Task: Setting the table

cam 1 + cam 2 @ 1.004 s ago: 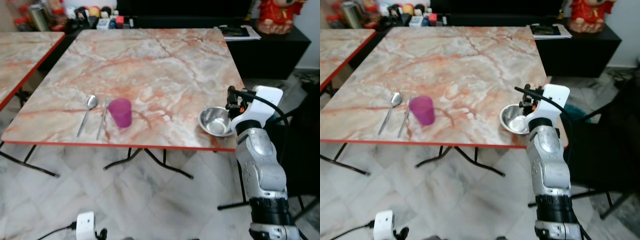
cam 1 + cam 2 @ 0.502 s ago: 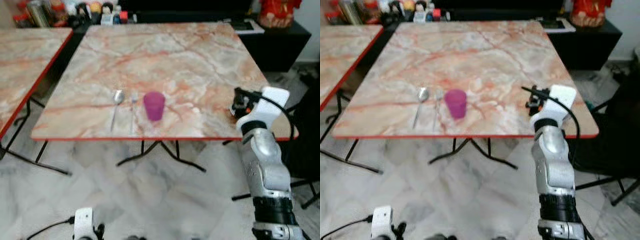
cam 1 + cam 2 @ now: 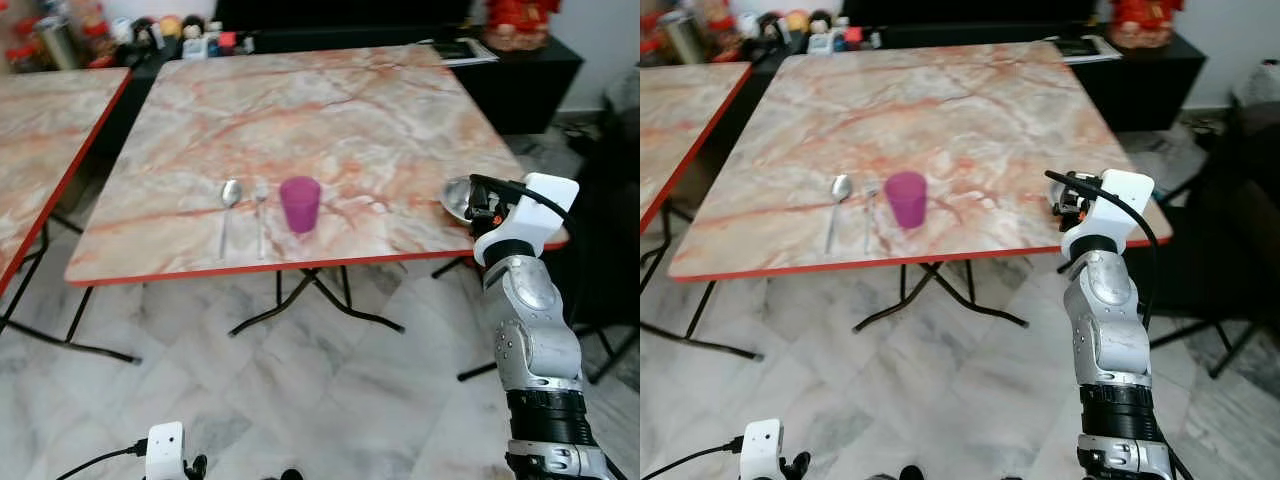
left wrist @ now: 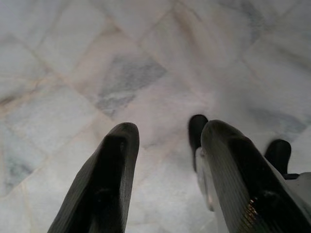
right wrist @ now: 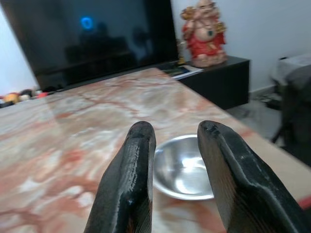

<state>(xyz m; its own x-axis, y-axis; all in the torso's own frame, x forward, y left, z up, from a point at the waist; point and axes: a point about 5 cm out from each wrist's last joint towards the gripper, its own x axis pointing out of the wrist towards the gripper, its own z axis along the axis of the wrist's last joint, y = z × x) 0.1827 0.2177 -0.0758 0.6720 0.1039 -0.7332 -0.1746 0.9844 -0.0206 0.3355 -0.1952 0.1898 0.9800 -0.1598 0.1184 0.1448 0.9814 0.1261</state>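
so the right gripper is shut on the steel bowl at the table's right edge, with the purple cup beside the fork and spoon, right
Not quite. The right gripper is open and hovers just short of the steel bowl without gripping it, as the right wrist view shows. The rest holds: the bowl sits at the table's right edge, and the purple cup stands beside the fork and spoon.

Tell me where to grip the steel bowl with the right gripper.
Take the bowl by its near rim, one finger inside and one outside. It sits upright and empty near the table edge, just ahead of the right gripper, whose jaws are open. The thin rim suits a pinch; the body looks too wide to span. Come in from the robot's side, angled down.
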